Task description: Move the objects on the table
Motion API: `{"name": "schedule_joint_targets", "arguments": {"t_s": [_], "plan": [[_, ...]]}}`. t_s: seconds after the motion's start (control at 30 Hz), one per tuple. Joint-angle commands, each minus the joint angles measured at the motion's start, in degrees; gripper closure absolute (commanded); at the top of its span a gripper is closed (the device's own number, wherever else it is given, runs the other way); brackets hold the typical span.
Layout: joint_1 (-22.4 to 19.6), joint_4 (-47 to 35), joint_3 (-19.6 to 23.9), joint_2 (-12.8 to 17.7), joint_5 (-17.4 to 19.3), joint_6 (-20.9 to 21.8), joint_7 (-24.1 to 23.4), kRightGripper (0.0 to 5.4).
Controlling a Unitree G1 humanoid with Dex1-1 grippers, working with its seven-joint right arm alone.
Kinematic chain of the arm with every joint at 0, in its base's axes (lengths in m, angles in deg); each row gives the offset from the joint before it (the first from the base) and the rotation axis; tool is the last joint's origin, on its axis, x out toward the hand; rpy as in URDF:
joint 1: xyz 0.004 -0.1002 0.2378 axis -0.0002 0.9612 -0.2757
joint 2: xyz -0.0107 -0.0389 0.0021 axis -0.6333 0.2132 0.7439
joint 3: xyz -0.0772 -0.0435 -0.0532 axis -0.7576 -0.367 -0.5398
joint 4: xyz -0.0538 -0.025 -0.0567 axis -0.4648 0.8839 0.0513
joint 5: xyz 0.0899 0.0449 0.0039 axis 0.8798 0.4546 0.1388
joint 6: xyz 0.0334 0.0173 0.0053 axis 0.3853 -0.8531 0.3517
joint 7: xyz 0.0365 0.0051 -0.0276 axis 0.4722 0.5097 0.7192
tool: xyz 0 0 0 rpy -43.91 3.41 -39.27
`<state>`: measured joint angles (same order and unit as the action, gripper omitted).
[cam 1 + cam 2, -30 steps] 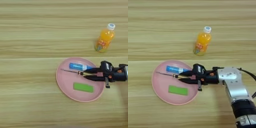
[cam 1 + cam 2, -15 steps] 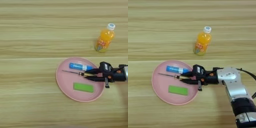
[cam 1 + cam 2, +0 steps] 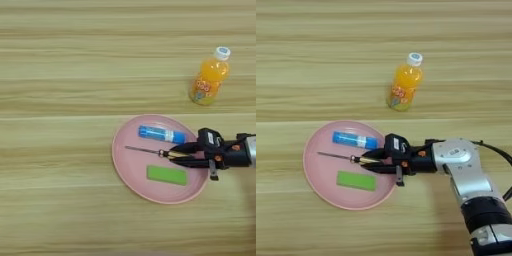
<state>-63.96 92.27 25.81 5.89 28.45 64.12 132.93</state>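
Right tool (image 3: 372, 162) reaches in from the right over the pink plate (image 3: 131, 170), fingers (image 3: 376, 153) closed narrow on the screwdriver (image 3: 150, 151) handle; its thin shaft points left across the plate. Blue tube (image 3: 161, 133) lies on the plate just behind the screwdriver, green block (image 3: 167, 175) flat on the plate just in front, both close to the fingers. Orange bottle (image 3: 404, 83) stands upright on the tabletop (image 3: 55, 90), off the plate, behind and to the right, well apart from the tool.

bottle (image 3: 404, 85) label print unreadable; nothing legible
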Motion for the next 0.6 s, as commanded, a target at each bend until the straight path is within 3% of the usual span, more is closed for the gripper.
{"name": "schedule_joint_targets", "arguments": {"t_s": [0.03,0.6], "plan": [[-3.5,-1.8,1.0,2.3,0.7,1.2,-1.6,4.51],[-3.5,-3.7,2.1,2.3,3.1,0.4,-0.5,2.59]]}}
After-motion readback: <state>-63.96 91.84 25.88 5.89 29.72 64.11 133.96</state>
